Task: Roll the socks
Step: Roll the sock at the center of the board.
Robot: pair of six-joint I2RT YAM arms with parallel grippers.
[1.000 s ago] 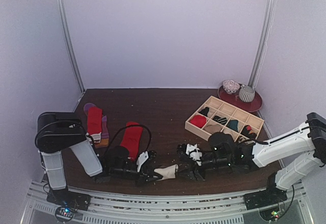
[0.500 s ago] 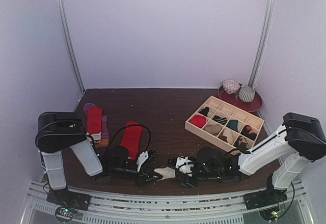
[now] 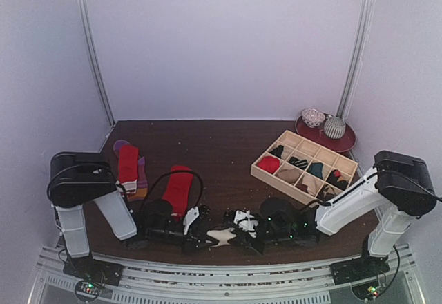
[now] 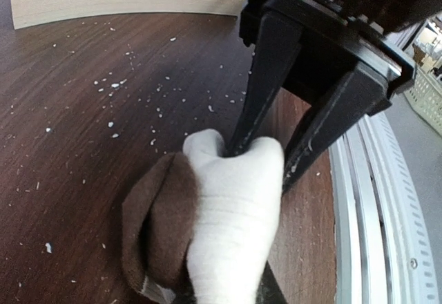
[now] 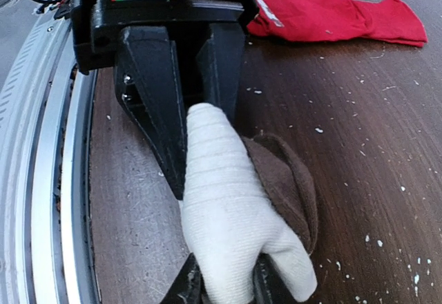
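Observation:
A cream-beige sock [image 3: 222, 235] with a brown folded part [image 4: 155, 228] lies near the table's front edge, stretched between both grippers. My left gripper [image 3: 204, 238] is shut on its left end; in the left wrist view the sock [image 4: 238, 221] fills the gap over my left gripper [image 4: 231, 293]. My right gripper [image 3: 239, 233] is shut on the other end, its black fingers [image 4: 257, 103] pinching the sock's tip. In the right wrist view the sock [image 5: 221, 214] runs from my right gripper [image 5: 224, 287] to the left gripper's fingers [image 5: 159, 117]. A red sock [image 3: 178, 188] lies behind.
Another red sock [image 3: 128, 164] lies on a purple and orange one at the far left. The wooden grid tray [image 3: 259, 173], with rolled socks in it, stands at the right. A red plate [image 3: 347, 140] with two bowls is behind it. The table's metal rail [image 4: 366, 200] runs close by.
My right gripper has moved left to the cream-beige sock and closed on its free end. The left gripper has kept its hold and place.

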